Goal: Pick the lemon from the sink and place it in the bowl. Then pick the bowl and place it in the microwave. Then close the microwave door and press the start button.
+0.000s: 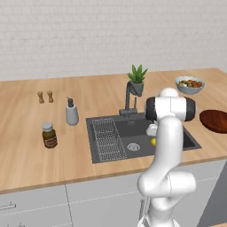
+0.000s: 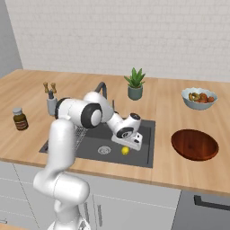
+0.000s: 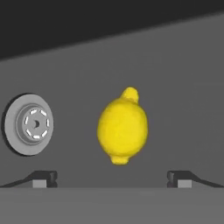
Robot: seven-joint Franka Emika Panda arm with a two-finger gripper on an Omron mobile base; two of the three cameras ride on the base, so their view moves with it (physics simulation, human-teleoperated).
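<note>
The small, round, bright yellow lemon (image 3: 122, 127) lies on the dark grey sink (image 3: 175, 87) floor below the wide-open two-finger gripper (image 3: 111, 178), and it could roll away if one finger bumps it.

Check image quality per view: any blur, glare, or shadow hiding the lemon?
Hand view: sharp, flat light, lemon evenly lit on the sink floor, dark band across the top. Left base view: soft render, the arm covers most of the lemon. Right base view: lemon small but clear, no glare.
</note>
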